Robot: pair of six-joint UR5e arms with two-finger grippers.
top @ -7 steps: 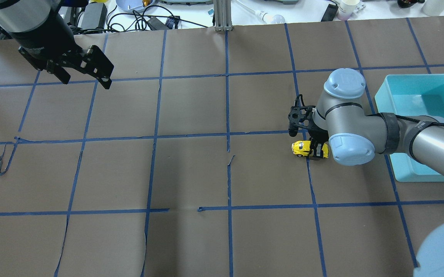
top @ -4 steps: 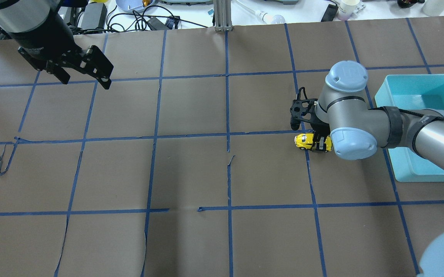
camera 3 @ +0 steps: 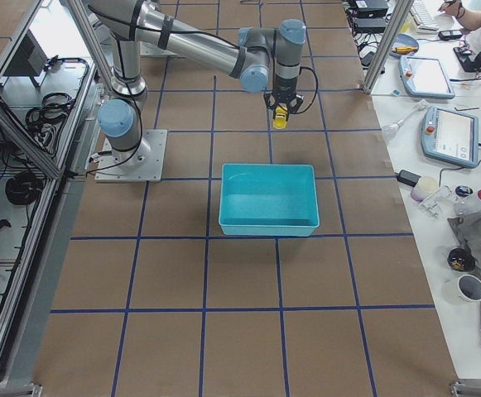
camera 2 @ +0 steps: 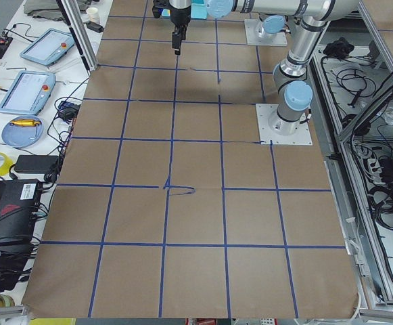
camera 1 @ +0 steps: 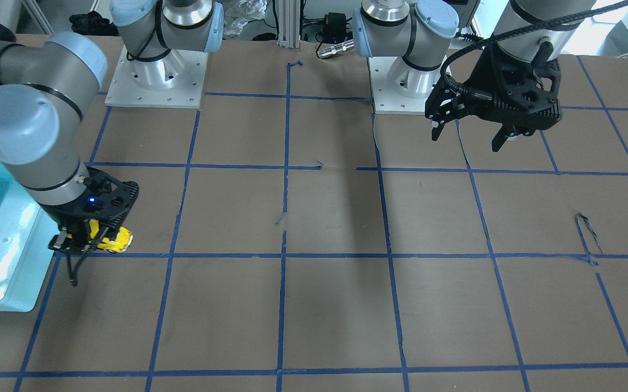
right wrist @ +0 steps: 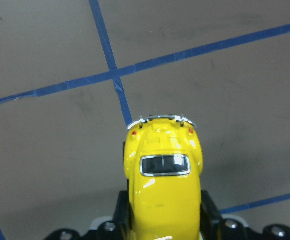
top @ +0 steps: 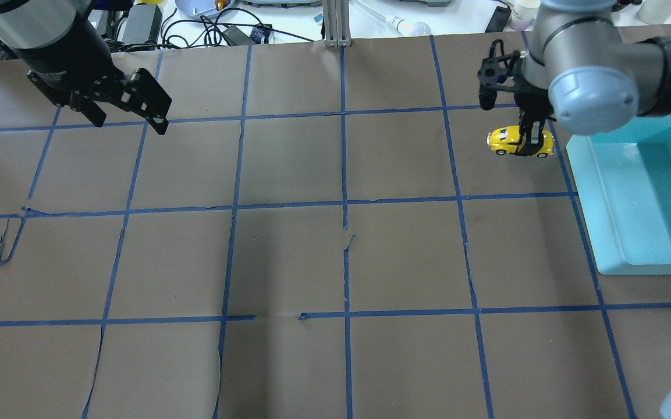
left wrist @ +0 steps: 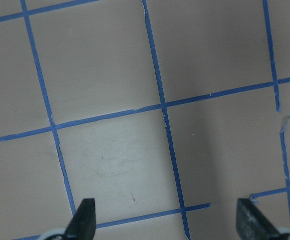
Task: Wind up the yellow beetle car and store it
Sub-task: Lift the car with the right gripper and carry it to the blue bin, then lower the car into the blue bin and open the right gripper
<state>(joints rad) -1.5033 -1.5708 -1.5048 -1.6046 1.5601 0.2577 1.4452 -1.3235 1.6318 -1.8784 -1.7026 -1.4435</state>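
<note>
Table (top: 288, 256): we count one, covered in brown paper and marked into squares with blue tape.
Arms: we count two, the left one over the far left corner of the table and the right one reaching over the far right side.
Bin (top: 632, 267): we see one teal rectangular container, standing on the table's right side. The car is outside it, just off its far left corner.
Left gripper (top: 131, 122): one, hanging above the table with its two fingers spread wide and nothing between them, as the wrist view shows.
Right gripper (top: 528, 142): one, pointing down, its fingers pinching the car by its sides.
Yellow beetle car (top: 504, 142): we count one, level in the right gripper. It seems lifted off the paper, beside the bin.
</note>
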